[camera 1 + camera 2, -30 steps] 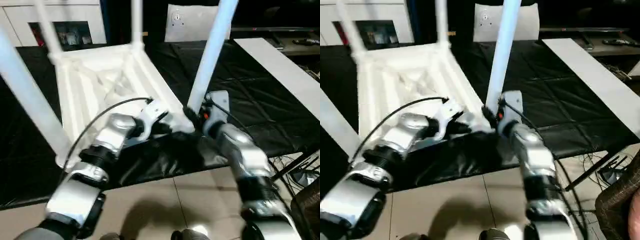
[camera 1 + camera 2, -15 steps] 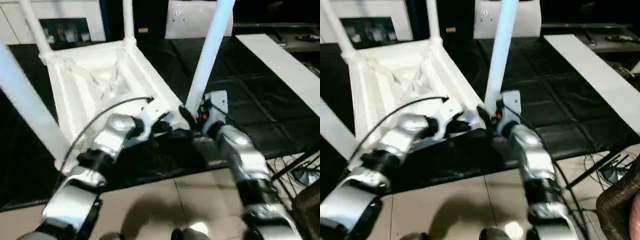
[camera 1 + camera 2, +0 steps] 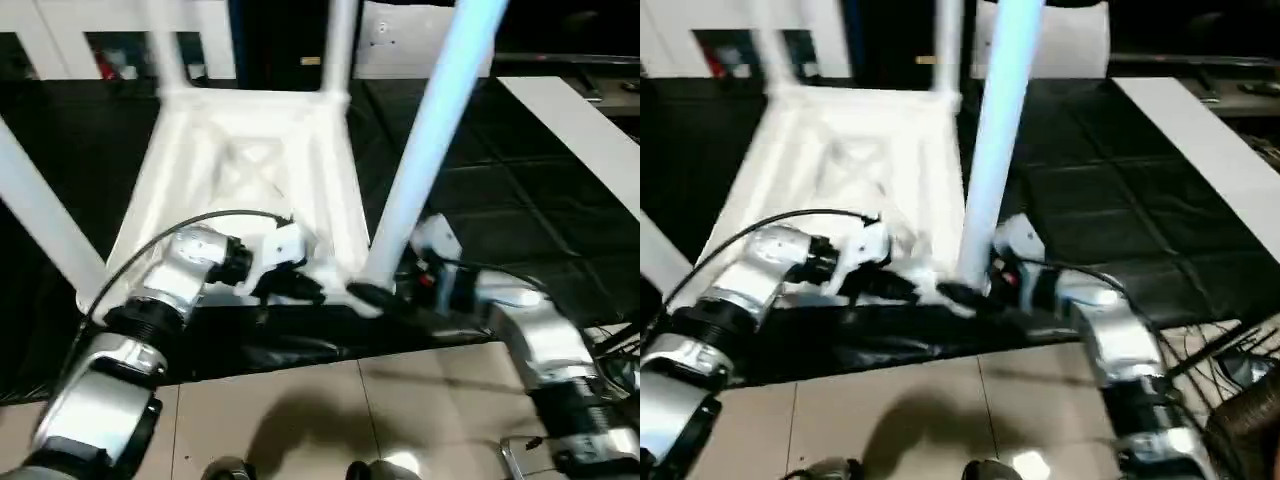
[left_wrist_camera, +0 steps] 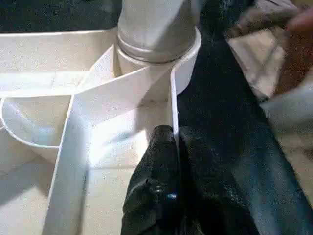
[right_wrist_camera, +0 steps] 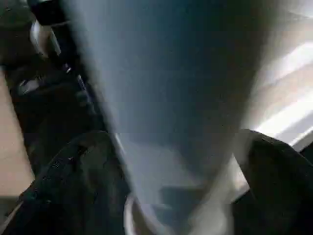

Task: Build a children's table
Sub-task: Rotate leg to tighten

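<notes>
Tabletop [image 3: 250, 170] sits upside down on the black-covered work surface [image 3: 500, 210], ribbed underside up, with all four white legs standing in the corner sockets: near-left leg [image 3: 40, 225] at the picture's left edge, two far legs [image 3: 335, 45] at the back, near-right leg [image 3: 430, 140] closest to the grippers. Left gripper [image 4: 168, 147] is pinched narrow on the thin near rim wall of the tabletop, one finger each side, just beside the near-right corner socket [image 4: 156, 63]; in the wrist view the wall runs straight between the black fingers [image 4: 159, 161]. Right gripper [image 3: 385, 295] sits at the base of the near-right leg, a finger either side of the tube in the right wrist view [image 5: 274, 171], so it straddles the leg low down; whether the pads actually bear on it I cannot tell. My read: the step in hand is seating this last leg fully into its socket. To do it well, keep the left pinch firm as the anchor so the tabletop does not slide on the slick black sheet, and keep that grip close to the socket where the rim is stiffest. Right side should push along the tube axis, straight down, not sideways, since the leg is long and any lean will lever the socket and tip the whole frame. Check the collar ring at the socket mouth sits flush all round before letting go. Release the leg first, rim second.
</notes>
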`<state>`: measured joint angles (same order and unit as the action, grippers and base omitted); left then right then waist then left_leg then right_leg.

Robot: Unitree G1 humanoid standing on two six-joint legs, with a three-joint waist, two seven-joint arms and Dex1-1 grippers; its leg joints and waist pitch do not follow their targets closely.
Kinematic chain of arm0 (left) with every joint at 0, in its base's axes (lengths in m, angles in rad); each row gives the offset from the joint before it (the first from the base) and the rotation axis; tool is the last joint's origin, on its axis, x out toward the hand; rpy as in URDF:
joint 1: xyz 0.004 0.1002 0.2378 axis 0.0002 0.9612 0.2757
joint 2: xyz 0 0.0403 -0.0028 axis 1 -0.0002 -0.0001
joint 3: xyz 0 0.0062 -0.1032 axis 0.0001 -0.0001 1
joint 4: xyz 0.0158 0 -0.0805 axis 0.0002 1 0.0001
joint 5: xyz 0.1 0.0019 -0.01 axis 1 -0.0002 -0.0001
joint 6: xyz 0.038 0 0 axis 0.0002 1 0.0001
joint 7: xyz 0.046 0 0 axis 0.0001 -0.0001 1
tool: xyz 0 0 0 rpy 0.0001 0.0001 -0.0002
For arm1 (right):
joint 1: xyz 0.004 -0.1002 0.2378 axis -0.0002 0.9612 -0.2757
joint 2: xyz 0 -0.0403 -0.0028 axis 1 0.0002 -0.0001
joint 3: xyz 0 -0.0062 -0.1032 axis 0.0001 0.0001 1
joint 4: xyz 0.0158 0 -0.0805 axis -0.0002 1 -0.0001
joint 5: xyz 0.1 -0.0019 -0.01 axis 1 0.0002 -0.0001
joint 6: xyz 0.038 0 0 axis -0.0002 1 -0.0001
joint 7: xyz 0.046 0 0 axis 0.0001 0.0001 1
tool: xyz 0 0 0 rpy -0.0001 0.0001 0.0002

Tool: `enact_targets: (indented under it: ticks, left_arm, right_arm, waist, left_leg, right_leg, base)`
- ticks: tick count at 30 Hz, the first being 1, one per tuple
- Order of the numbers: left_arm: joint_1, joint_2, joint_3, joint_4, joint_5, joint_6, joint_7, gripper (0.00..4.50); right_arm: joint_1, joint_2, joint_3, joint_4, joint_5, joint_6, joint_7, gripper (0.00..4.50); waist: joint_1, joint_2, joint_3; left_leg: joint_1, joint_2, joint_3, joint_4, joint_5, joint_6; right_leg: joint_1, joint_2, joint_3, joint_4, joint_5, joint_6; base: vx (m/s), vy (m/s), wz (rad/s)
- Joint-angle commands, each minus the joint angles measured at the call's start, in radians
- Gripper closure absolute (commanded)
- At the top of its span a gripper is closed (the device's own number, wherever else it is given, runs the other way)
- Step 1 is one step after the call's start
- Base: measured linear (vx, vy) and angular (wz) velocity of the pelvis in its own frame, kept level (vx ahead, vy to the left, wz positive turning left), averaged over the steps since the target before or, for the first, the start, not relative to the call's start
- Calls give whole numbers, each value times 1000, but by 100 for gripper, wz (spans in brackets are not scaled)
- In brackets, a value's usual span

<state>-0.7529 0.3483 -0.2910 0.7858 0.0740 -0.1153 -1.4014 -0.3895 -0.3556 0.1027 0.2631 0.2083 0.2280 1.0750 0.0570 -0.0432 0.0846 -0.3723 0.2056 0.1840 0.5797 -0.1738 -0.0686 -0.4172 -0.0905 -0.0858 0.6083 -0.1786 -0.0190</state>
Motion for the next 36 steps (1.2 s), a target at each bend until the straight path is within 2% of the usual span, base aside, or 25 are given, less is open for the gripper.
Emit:
enact_targets:
  ticks: [1,3,4,5,7,10,12,13,17,24,27,29,30,31,32,34,35,36]
  left_arm:
    - [-27,-9,-56,5,12,-52,-91,450]
    - [-33,-7,-60,13,13,-65,-107,450]
    - [-33,-7,-60,13,13,-65,-107,450]
    - [-40,-5,-64,25,15,-78,-120,450]
    - [-56,-2,-72,52,20,-103,-145,450]
    - [-65,-2,-77,68,24,-119,-157,450]
    - [-76,-4,-79,89,26,-133,-167,450]
    - [-85,-6,-80,102,27,-139,-172,450]
    - [-99,-8,-83,129,30,-157,-175,450]
    - [-109,-13,-77,153,30,-161,-170,450]
    - [-112,-19,-62,156,27,-131,-138,450]
    - [-120,-34,-37,138,17,-39,-74,450]
    - [-120,-34,-37,138,16,-38,-73,450]
    - [-126,-61,-6,120,-3,38,4,450]
    - [-126,-61,-6,120,-3,38,4,450]
    - [-126,-86,13,104,-12,89,65,450]
    - [-124,-92,16,100,-14,100,79,450]
    - [-116,-126,32,83,-17,147,154,450]
  right_arm:
    - [-2,-28,6,-13,43,15,86,42]
    - [-5,-38,9,-12,56,23,116,58]
    - [-5,-38,9,-12,56,23,116,84]
    - [-9,-45,13,-7,66,25,137,84]
    - [-16,-61,23,-3,85,35,187,92]
    - [-19,-68,28,-1,90,40,211,128]
    - [-25,-76,35,6,95,42,238,133]
    - [-31,-82,39,11,97,44,261,160]
    - [-40,-93,50,16,105,49,285,192]
    - [-40,-94,59,6,112,71,314,240]
    - [-41,-79,51,-2,133,101,299,243]
    - [-38,-54,34,-16,155,132,241,244]
    - [-38,-53,33,-17,155,132,240,244]
    - [-39,-13,12,-19,148,156,139,244]
    - [-39,-13,12,-19,148,156,139,244]
    - [-41,33,0,-16,126,162,42,244]
    - [-42,44,-2,-15,120,164,20,244]
    - [-51,109,-13,-6,93,180,-103,244]
  waist:
    - [-3,2,-68]
    - [2,3,-69]
    - [3,2,-69]
    - [4,3,-69]
    - [8,2,-70]
    - [9,1,-71]
    - [11,0,-72]
    - [15,0,-74]
    - [26,-1,-76]
    - [30,-5,-78]
    - [30,-6,-75]
    - [30,-5,-73]
    - [29,-5,-71]
    - [26,-6,-68]
    - [24,-9,-67]
    - [19,-6,-63]
    - [16,-7,-63]
    - [7,-9,-63]
  left_leg:
    - [15,31,0,-59,-167,90]
    - [14,33,0,-59,-173,82]
    - [14,33,0,-59,-170,78]
    - [14,33,0,-59,-169,75]
    - [14,30,0,-58,-170,77]
    - [13,32,-1,-58,-163,76]
    - [13,31,0,-56,-159,78]
    - [13,32,0,-56,-155,76]
    - [16,31,1,-55,-142,75]
    - [14,32,1,-53,-132,79]
    - [14,33,0,-55,-145,72]
    - [15,32,0,-56,-155,66]
    - [15,32,0,-57,-162,58]
    - [15,31,-1,-58,-180,48]
    - [16,31,-1,-59,-186,42]
    - [16,26,-5,-62,-213,26]
    - [16,28,-5,-63,-217,20]
    - [11,28,-9,-66,-219,7]
  right_leg:
    - [64,-53,56,-65,-110,-262]
    - [64,-55,56,-64,-129,-257]
    - [63,-56,56,-65,-132,-255]
    - [63,-55,56,-64,-133,-255]
    - [63,-53,55,-65,-138,-250]
    - [64,-55,54,-64,-130,-251]
    - [63,-54,54,-63,-123,-254]
    - [64,-55,54,-62,-125,-255]
    - [65,-55,54,-61,-114,-256]
    - [66,-57,53,-57,-107,-257]
    - [64,-57,53,-60,-142,-248]
    - [63,-58,53,-64,-169,-242]
    - [62,-59,53,-66,-190,-238]
    - [60,-59,53,-72,-235,-225]
    - [59,-60,53,-74,-258,-217]
    - [57,-62,52,-89,-364,-176]
    - [54,-61,53,-88,-371,-172]
    - [56,-60,52,-85,-378,-165]
  base:
    - [0,0,0]
    - [0,0,0]
    - [0,0,0]
    - [0,0,0]
    - [0,0,0]
    - [0,0,0]
    - [0,0,0]
    - [0,0,0]
    - [0,0,0]
    - [0,0,0]
    - [0,0,0]
    - [0,0,0]
    - [0,0,0]
    - [0,0,0]
    - [0,0,0]
    - [0,0,0]
    - [0,0,0]
    - [0,0,0]
